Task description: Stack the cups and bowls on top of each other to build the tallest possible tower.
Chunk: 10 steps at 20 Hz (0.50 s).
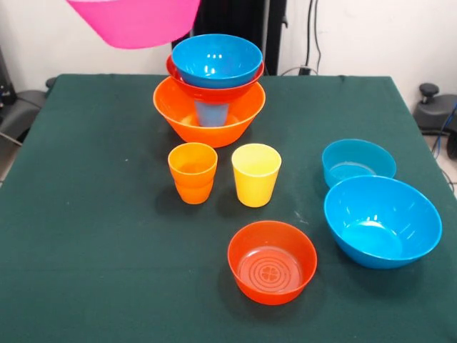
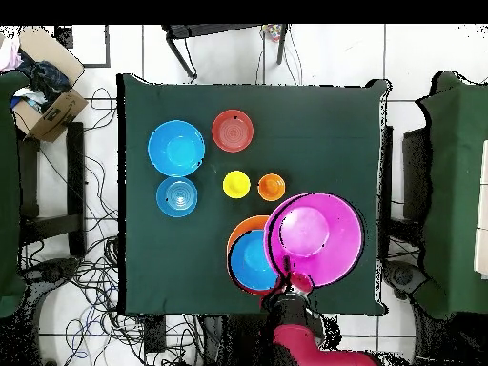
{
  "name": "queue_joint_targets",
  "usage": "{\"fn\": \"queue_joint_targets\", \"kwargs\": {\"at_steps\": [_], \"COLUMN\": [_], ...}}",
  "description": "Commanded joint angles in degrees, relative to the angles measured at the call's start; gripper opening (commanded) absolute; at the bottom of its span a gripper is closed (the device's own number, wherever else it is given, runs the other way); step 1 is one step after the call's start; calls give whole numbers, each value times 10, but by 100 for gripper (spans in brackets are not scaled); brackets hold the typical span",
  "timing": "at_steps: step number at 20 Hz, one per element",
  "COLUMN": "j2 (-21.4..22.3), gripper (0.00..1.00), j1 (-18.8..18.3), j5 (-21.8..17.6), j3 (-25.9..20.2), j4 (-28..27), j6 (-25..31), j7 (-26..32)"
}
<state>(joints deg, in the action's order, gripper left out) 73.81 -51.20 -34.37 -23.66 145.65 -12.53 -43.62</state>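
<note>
The tower stands at the table's back: the big orange bowl holds the upturned blue cup, with a red-orange bowl and a blue bowl on top. The big pink bowl hangs in the air left of the tower. In the overhead view the pink bowl partly covers the tower, and my gripper holds it by its near rim. The orange cup and yellow cup stand side by side. A red-orange bowl, a large blue bowl and the small blue bowl sit apart.
The dark green table has open cloth on its left half in the front view. In the overhead view a cardboard box stands off the table at the upper left, and cables lie on the floor around it.
</note>
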Motion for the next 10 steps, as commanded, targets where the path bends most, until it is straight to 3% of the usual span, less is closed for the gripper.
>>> {"fn": "queue_joint_targets", "kwargs": {"at_steps": [1,10], "j2": [-53,-114], "gripper": [0,0], "j1": [82,168], "j5": [-34,-13], "j3": [132,240], "j4": [-12,-35], "j6": [-50,-109], "j7": [-84,-78]}}
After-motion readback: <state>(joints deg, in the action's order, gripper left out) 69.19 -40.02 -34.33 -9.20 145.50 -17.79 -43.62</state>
